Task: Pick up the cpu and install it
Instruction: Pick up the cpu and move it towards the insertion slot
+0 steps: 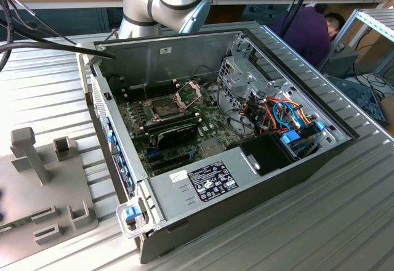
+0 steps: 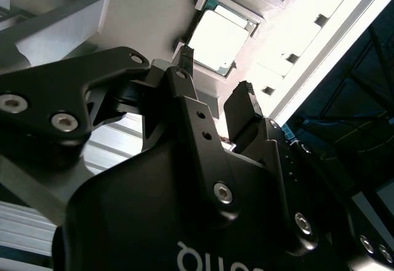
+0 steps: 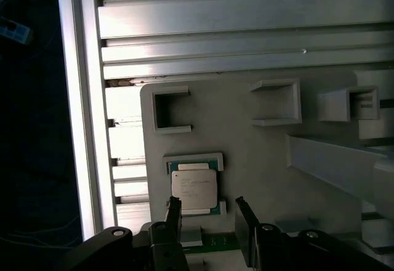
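While my claw [image 3: 209, 217] hangs just above the grey holder plate [image 3: 246, 135], its two black fingers [image 3: 174, 212] stand apart with nothing between them; no contact with any part is made. The cpu [image 3: 194, 190] lies flat in a shallow framed pocket of that plate, silvery top upward, just beyond my fingertips and untouched; both wrist views show it so. The plate rests on the ribbed aluminium table [image 3: 246, 12], near the table's edge. In the exterior view the computer case [image 1: 246, 178] lies open on its side; the dark socket [image 1: 165, 106] on the board is uncovered, and its hinged metal frame [image 1: 189, 90] is swung up.

Handling, as I judge it: the chip is light, thin and stiff; its metal lid looks smooth and may slip under a loose pinch; the underside is probably delicate and should meet nothing but the socket. The pocket's frame appears to leave two opposite sides free; those bare edges are where I would take hold, squarely, with modest force, keeping the chip level.
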Available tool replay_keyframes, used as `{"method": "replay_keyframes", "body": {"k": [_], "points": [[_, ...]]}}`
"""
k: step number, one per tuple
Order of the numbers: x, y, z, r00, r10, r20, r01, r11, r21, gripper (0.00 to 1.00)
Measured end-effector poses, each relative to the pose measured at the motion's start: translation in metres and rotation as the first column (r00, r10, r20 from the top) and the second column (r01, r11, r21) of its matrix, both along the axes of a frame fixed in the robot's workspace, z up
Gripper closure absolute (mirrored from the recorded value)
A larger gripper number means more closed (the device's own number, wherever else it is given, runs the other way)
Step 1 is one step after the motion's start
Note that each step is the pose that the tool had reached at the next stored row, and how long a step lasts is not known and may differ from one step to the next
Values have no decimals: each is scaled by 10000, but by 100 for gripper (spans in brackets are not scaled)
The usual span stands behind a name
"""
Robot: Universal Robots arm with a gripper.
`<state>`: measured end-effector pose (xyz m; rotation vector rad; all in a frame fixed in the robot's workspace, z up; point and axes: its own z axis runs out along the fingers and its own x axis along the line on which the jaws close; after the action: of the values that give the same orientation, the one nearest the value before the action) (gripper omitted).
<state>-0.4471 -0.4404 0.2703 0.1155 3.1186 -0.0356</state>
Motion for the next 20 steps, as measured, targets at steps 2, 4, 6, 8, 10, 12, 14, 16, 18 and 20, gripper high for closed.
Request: {"method": "replay_keyframes", "body": {"k": [2,4,6,8,10,12,14,16,18,20], "points": [[0,0,-9,10000,0,0,0,10000,1,52],[0,0,-20,10000,0,0,0,10000,1,52],[0,0,-32,10000,0,0,0,10000,0,52],[0,0,-45,10000,0,0,0,10000,0,52],[0,0,-57,10000,0,-1,0,10000,0,52],[0,0,-67,10000,0,-2,0,10000,-1,52],[0,0,-75,10000,0,-1,0,10000,1,52],[0,0,-79,10000,0,-1,0,10000,0,52],[0,0,-84,10000,0,-1,0,10000,0,52],[0,0,-88,10000,0,-1,0,10000,0,52]]}}
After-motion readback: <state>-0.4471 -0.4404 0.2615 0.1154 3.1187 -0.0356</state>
